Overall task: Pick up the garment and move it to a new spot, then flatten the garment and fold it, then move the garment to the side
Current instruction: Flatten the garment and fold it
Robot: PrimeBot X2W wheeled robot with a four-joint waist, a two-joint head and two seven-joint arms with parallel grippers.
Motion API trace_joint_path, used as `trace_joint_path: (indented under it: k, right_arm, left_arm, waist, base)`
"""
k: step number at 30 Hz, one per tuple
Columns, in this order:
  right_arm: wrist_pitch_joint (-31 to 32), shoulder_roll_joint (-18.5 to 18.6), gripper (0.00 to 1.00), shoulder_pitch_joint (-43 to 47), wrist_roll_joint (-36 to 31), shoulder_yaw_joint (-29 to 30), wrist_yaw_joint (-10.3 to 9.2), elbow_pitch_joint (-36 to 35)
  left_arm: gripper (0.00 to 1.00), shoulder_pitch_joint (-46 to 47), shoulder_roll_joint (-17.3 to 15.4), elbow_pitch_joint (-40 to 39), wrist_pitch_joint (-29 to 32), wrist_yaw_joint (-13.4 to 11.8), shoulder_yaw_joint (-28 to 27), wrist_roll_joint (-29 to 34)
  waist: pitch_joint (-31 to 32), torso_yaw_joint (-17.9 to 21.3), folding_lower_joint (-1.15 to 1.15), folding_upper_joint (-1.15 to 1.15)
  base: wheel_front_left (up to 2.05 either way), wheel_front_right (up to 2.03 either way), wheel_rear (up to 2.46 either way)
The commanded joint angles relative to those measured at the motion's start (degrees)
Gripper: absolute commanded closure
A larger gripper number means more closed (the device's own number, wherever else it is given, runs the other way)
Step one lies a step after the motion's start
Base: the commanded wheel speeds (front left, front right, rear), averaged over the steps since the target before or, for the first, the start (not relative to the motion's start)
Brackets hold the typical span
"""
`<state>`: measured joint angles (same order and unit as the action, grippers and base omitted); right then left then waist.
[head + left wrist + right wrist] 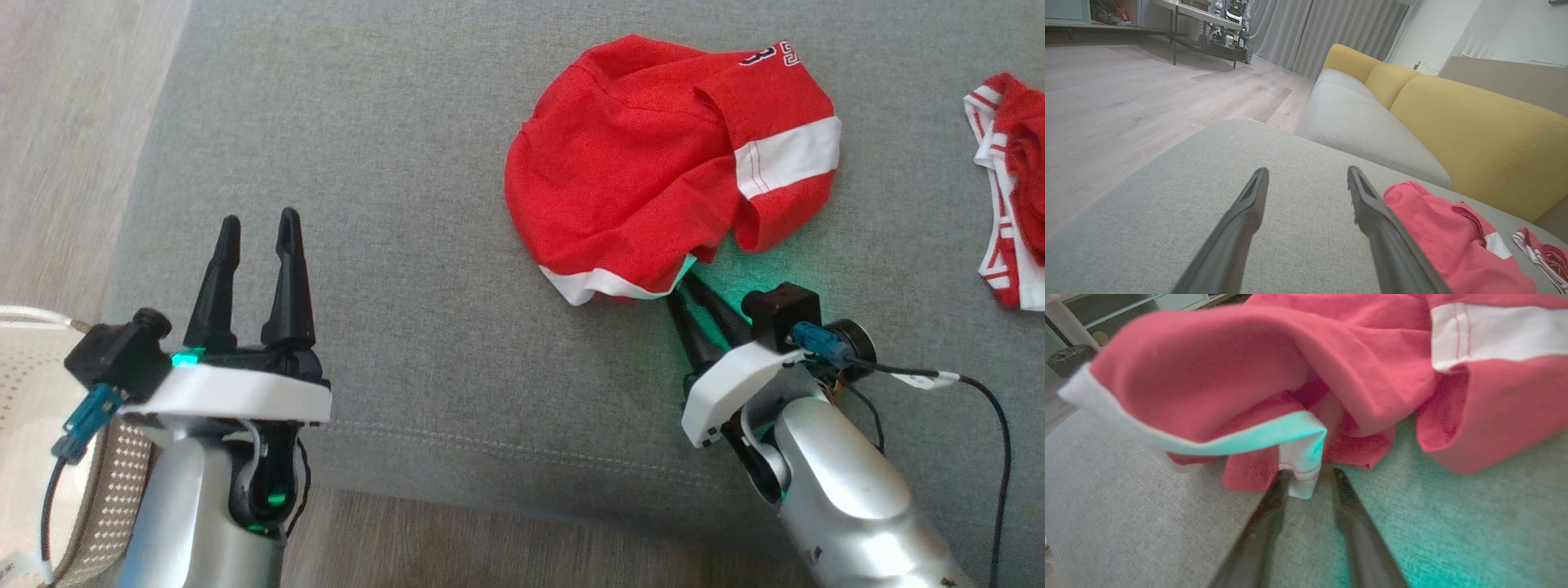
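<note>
At the right gripper (1310, 473): jaws part-way apart, with the white hem (1298, 484) of the garment (645, 163) between them. 1 finger against the cloth, a sliver of gap at the other. No firm pinch visible, so taken as not clamped. Fingertips low at the grey seat cushion (408, 245), tucked under the near edge of the cloth in the head view.

At the left gripper (257, 224): jaws spread wide with nothing between them, hovering above bare cushion, well apart from the garment and to its left.

Garment itself: red with white bands, crumpled in a rounded heap on the cushion just ahead of the right gripper. 1 sleeve doubled over the body, hem lifted and curled at the near edge. Well apart, at the right edge of the head view, 1 more red-and-white piece (1012, 196), no part of this grasp. Behind, in the left wrist view, the yellow backrest (1474, 134).

Step in hand, by judgement: step 1 of 3, the pick-up, at the point of taking hold. Nothing flattened, folded or set aside.

Next, probably: squeeze fully on the hem, make sure of more than a bare corner, then lift clear and carry toward the open cushion near the left gripper. Risk: the narrow hem slipping from the tips on the lift.
</note>
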<state>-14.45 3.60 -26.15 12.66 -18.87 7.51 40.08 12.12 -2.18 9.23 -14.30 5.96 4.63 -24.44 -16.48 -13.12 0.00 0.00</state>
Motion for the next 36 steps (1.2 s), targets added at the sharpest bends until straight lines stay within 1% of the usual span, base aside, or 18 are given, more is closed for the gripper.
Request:
trace_joint_path:
  k: [1, 6, 11, 14, 18, 23, 26, 32, 34, 36]
  right_arm:
    - [-0.5, -0.7, 1.00, -1.4, -0.1, -1.4, -0.02, -1.2]
    - [-0.5, -0.5, 1.00, -1.0, -2.2, 0.1, -0.02, -2.4]
    - [-0.5, 0.7, 1.00, 1.1, -4.9, 3.7, -0.02, -5.9]
    - [-0.5, 1.9, 1.00, 2.8, -8.0, 7.3, -0.02, -9.4]
    - [-0.5, 3.3, 1.00, 5.2, -14.0, 13.6, -0.02, -14.8]
    - [-0.4, 3.4, 1.00, 7.6, -20.8, 20.8, -0.02, -19.9]
    - [0.8, 3.0, 1.00, 8.0, -24.1, 23.8, -0.02, -20.9]
    - [2.2, 1.2, 1.00, 7.0, -28.0, 29.1, -0.02, -21.3]
    - [2.1, 0.9, 1.00, 6.7, -28.5, 29.7, -0.02, -21.3]
    - [2.1, 0.4, 1.00, 6.0, -29.0, 30.5, -0.02, -21.1]
  left_arm:
    - [0.00, 2.2, -0.7, -1.8, -0.7, -0.4, -1.7, -0.3]
    - [0.00, 2.2, -0.7, -1.8, -0.7, -0.5, -2.0, -0.2]
    - [0.00, 2.0, -0.7, -1.4, -0.7, -0.4, -2.4, 0.1]
    - [0.00, 1.8, -0.7, -1.0, -0.7, -0.4, -2.6, 0.4]
    - [0.00, 1.5, -0.7, -0.3, -0.7, -0.3, -2.8, 0.8]
    - [0.00, 1.6, -0.7, 1.4, -0.7, -0.1, -2.2, 1.5]
    - [0.00, 2.0, -0.7, 3.6, -0.7, 0.2, -0.9, 2.8]
    - [0.00, 4.1, -0.8, 10.0, -0.7, 1.1, 4.2, 7.8]
    - [0.00, 4.6, -0.8, 11.1, -0.7, 1.2, 5.1, 8.5]
    - [0.00, 5.7, -1.0, 13.4, -0.7, 1.4, 7.1, 9.5]
  waist:
    - [-0.1, 0.1, 0.00, 0.00]
    - [0.0, 0.8, 0.00, 0.00]
    - [0.8, 2.2, 0.00, 0.00]
    - [1.6, 3.6, 0.00, 0.00]
    - [2.3, 6.0, 0.00, 0.00]
    - [2.5, 8.9, 0.00, 0.00]
    - [2.2, 10.3, 0.00, 0.00]
    - [1.0, 12.1, 0.00, 0.00]
    - [0.8, 12.4, 0.00, 0.00]
    - [0.3, 12.8, 0.00, 0.00]
  base:
    - [0.00, 0.00, 0.00]
    - [0.00, 0.00, 0.00]
    - [0.00, 0.00, 0.00]
    - [0.00, 0.00, 0.00]
    - [0.00, 0.00, 0.00]
    - [0.00, 0.00, 0.00]
    - [0.00, 0.00, 0.00]
    - [0.00, 0.00, 0.00]
    - [0.00, 0.00, 0.00]
    - [0.00, 0.00, 0.00]
